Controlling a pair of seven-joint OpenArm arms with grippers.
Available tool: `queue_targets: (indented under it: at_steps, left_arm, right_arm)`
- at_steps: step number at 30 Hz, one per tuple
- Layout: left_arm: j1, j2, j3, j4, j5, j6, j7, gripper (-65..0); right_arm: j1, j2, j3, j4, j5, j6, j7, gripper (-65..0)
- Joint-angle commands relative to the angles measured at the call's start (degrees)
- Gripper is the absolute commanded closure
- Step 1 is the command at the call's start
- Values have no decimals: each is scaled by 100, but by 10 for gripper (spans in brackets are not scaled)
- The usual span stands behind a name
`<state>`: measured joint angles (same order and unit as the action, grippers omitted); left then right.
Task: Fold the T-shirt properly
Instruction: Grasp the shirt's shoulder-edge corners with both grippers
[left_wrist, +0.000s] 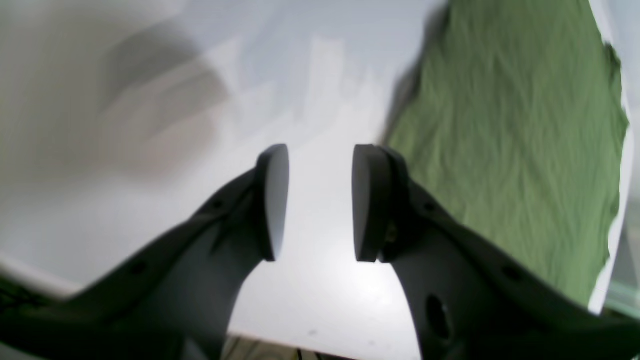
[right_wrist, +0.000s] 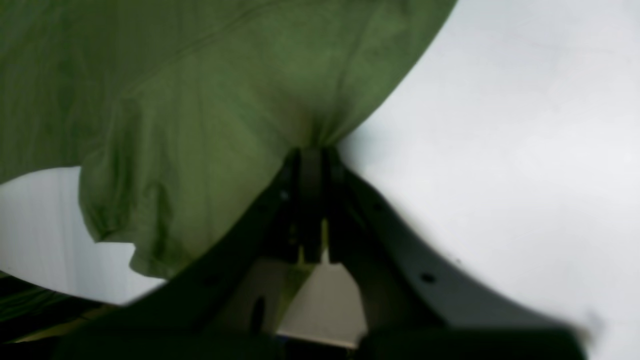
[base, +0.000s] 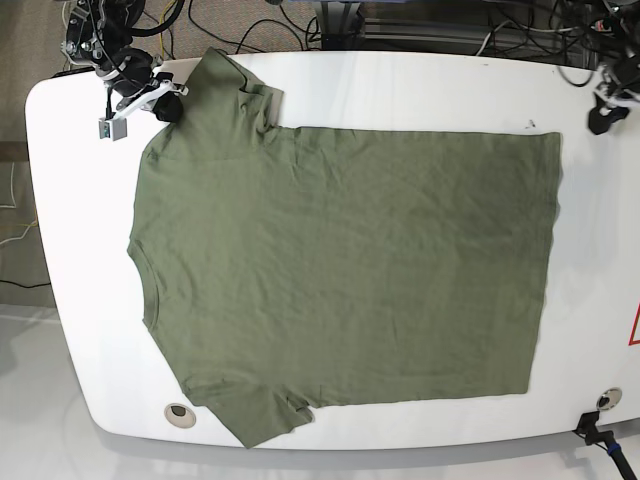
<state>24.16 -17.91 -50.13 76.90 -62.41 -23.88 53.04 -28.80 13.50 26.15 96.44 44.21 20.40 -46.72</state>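
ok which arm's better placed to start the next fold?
Probably the right. The right gripper is shut on the T-shirt at its shoulder near a sleeve, so it could carry that edge over. The left gripper is open, beside the shirt's far edge and holding nothing.

A white table (base: 400, 85) with rounded corners fills most of the base view, its glossy top throwing back pale reflections in the left wrist view, with a small round grey fitting (base: 178, 412) set near its lower left corner and another (base: 608, 399) near the lower right. Beyond the far edge a tangle of dark cables (base: 290, 22) lies on the floor beside what looks like a metal frame (base: 345, 18), though it is too dim to be sure. At the right edge of the table a red-lined mark (base: 634, 326) is cut off by the picture border.
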Motion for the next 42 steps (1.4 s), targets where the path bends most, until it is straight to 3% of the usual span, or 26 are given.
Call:
queue_targets:
  at_steps: [1,9,19,29,42]
  left_arm:
    - [16,-149,138,31,-107,-23,-123,-191]
    - [-79,-65,700,-1,-78,3,-59,-180]
    - [-85,103,739,72,-123,-19,-40,-167]
    - [-162,122,1020,138,659,87,-282,-171]
    - [-187,164,1003,153,559,62,-196,-148]
  right_arm:
    - [-68,61,15,54,-83,-51,-104,0]
    - [-65,62,12,83,-81,-51,-119,0]
    - [-37,47,62,111,-41,-25,-44,0]
    - [-53,43,56,100,-9,-30,-24,0]
    - [-27,42,73,172,0,-13,-27,0]
